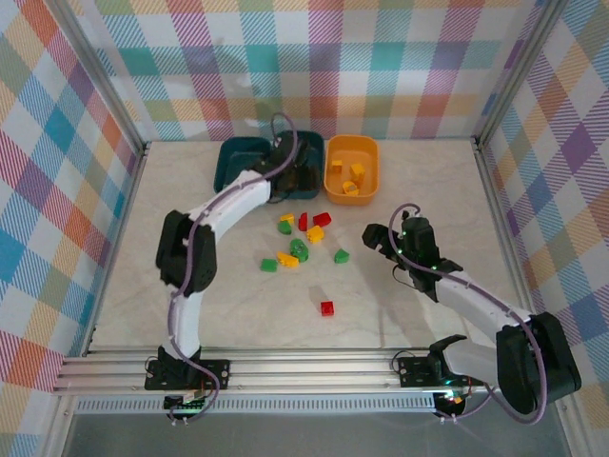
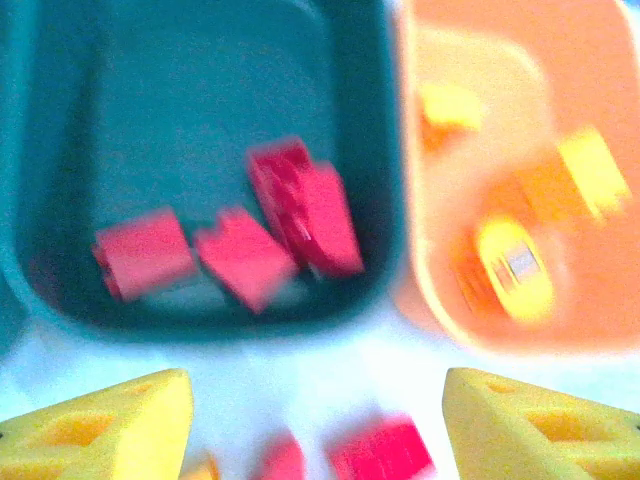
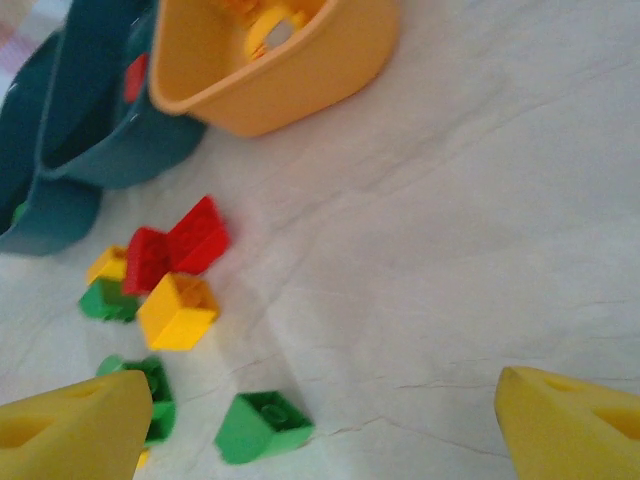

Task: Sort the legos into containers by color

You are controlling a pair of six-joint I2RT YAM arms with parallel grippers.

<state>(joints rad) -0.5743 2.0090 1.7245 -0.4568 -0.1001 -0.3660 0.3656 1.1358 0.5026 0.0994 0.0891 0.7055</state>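
My left gripper (image 1: 291, 181) hangs open over the near rim of the right teal container (image 2: 200, 320), which holds three red legos (image 2: 300, 215). Nothing sits between its yellow fingers (image 2: 120, 430); red legos (image 2: 385, 450) lie on the table below them. The orange container (image 1: 352, 190) beside it holds yellow legos (image 2: 515, 265). A loose cluster of red, green and yellow legos (image 1: 303, 236) lies mid-table. My right gripper (image 1: 373, 238) is open just right of the cluster, above a green lego (image 3: 262, 425), with a yellow lego (image 3: 178, 310) and red legos (image 3: 185, 245) further off.
A second teal container (image 1: 240, 164) stands at the far left of the row. A lone red lego (image 1: 326, 307) lies nearer the arm bases. Checked walls and a metal frame (image 1: 114, 143) enclose the marble-patterned table (image 1: 447, 190).
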